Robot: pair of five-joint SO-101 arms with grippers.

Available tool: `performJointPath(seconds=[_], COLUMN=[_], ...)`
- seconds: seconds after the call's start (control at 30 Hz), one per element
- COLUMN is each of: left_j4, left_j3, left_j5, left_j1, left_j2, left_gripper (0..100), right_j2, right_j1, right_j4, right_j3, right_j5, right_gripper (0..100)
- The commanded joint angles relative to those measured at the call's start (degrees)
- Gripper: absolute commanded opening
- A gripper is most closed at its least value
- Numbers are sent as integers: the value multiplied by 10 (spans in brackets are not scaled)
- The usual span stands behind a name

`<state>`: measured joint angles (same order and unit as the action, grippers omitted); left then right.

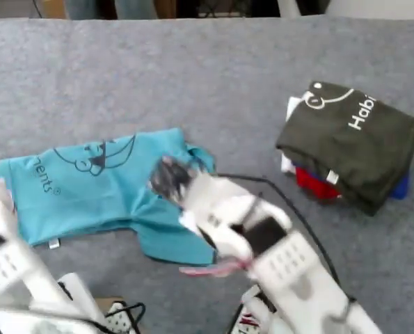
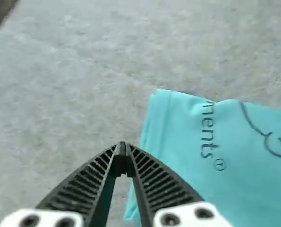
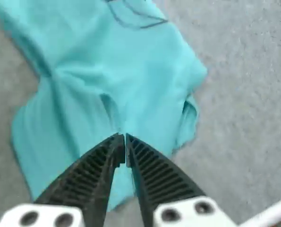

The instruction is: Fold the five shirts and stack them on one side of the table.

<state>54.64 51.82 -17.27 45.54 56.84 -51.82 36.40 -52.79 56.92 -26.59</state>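
A teal shirt [image 1: 102,184] lies partly folded on the left half of the grey table, one sleeve [image 1: 175,243] sticking out toward the front. My right gripper [image 3: 122,138] is over the shirt's right part, shut, and the teal cloth [image 3: 109,111] lies below its empty tips. In the high view that gripper [image 1: 168,179] is blurred. My left gripper [image 2: 122,150] is shut with nothing in it, well above the table beside the teal shirt's [image 2: 216,156] left edge. A stack of folded shirts [image 1: 349,142] sits at the right, with a dark olive one on top.
Red [image 1: 316,184], blue [image 1: 400,186] and white [image 1: 293,106] folded edges show under the olive shirt. A black cable [image 1: 290,205] trails across the table [image 1: 213,83] from the right arm. The arm bases [image 1: 67,306] stand at the front edge.
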Motion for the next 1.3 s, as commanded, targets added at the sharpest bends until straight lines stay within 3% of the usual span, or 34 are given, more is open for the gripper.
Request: performJointPath(seconds=[0.0, 0.27, 0.47, 0.97, 1.27], left_j4=[-18, -63, -73, -93, -93], left_j3=[-125, -313, -337, -339, -339], left_j5=[40, 62, 29, 2, -25], left_j1=[-25, -24, -25, -21, -20], left_j2=[-191, -496, -579, -615, -627], left_gripper=[29, 29, 28, 28, 28], right_j2=[189, 495, 612, 607, 404], right_j1=[4, 1, 2, 74, 158], right_j4=[54, 79, 46, -46, -46], right_j3=[-114, -335, -391, -310, -136], right_j5=[45, 94, 94, 90, 89], right_gripper=[13, 14, 14, 14, 14])
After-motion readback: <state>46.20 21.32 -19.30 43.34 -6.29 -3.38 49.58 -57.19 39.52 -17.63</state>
